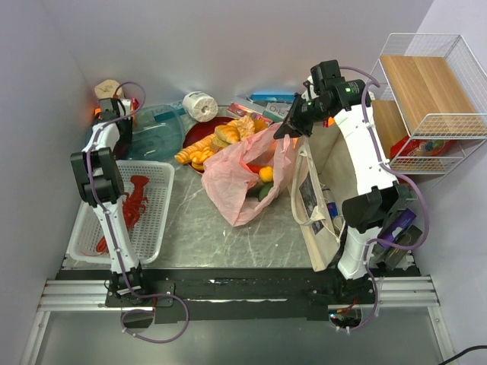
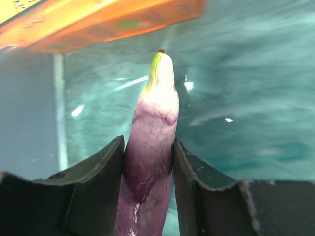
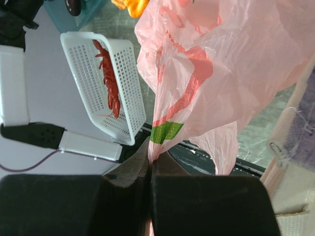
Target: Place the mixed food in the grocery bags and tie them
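Loading step: your L hand (image 2: 147, 147) pinches eggplant (image 2: 153, 118), R hand (image 3: 150, 164) pinches pink bag (image 3: 221, 69) edge. Next, bring eggplant over that bag's mouth, release.

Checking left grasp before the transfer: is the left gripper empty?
No, the left gripper is shut on the purple eggplant, whose green tip sticks out beyond it.

The right gripper (image 3: 150, 160) pinches the pink bag (image 3: 221, 64) at its rim, while the left gripper (image 2: 147, 152) clamps an eggplant (image 2: 152, 128) well left of it.
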Controlling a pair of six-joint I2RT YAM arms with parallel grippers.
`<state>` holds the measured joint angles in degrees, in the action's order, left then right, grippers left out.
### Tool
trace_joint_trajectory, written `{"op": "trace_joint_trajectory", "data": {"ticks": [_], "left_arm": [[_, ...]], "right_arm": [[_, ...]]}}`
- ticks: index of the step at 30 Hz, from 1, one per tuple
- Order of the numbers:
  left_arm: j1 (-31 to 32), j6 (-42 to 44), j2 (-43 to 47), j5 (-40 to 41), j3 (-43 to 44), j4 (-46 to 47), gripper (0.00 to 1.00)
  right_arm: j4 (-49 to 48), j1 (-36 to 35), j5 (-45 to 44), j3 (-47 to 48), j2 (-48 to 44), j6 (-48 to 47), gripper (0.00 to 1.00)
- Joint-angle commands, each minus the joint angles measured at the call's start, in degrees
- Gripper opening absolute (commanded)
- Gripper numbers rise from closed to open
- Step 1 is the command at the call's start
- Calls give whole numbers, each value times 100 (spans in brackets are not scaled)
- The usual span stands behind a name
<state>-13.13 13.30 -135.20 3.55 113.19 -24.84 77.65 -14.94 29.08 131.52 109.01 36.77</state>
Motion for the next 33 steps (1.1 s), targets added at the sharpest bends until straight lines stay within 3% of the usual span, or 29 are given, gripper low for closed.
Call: {"op": "trace_joint_trajectory", "data": {"ticks": [1,10,13,16,18,19,20,21,24,29,33], "left_arm": [[126,-521,950,-592,10,58,38],[644,-1092,2102,-1725,625,225,34],[864,-1750,2663,-2532,565,461,31],[1268,-2506,3472,-3532,-251,1146,30],[1847,-3103,4137,-3939,-1365,2108,29],[2049,-3297,4394,-4072,-1822,2585,29],[2399,-3708,4675,-4047,-2844,3033,29],[2568,-3877,5243,-4038,-3359,3934,30],[3095,-4396,6124,-3993,-4943,4846,31],[4218,-4144,6777,-3714,-6157,4849,30],[4722,-4248,6963,-3257,-6712,5190,31]], "right_arm": [[383,-35,-201,66,-310,-179,0],[-153,-35,-412,5,-512,-293,0],[-565,-35,-543,-30,-591,-329,0],[-961,-61,-684,-214,-723,-495,0],[-1294,-114,-956,-679,-968,-670,0],[-1696,-141,-1026,-872,-1065,-759,0],[-1900,-184,-1227,-1196,-1249,-829,0],[-2050,-193,-1299,-1347,-1338,-925,0],[-2578,-211,-1308,-1831,-1645,-1145,0],[-3622,-220,-1168,-2848,-2373,-1173,0],[-3827,-255,-1132,-3247,-2753,-1172,0]]}}
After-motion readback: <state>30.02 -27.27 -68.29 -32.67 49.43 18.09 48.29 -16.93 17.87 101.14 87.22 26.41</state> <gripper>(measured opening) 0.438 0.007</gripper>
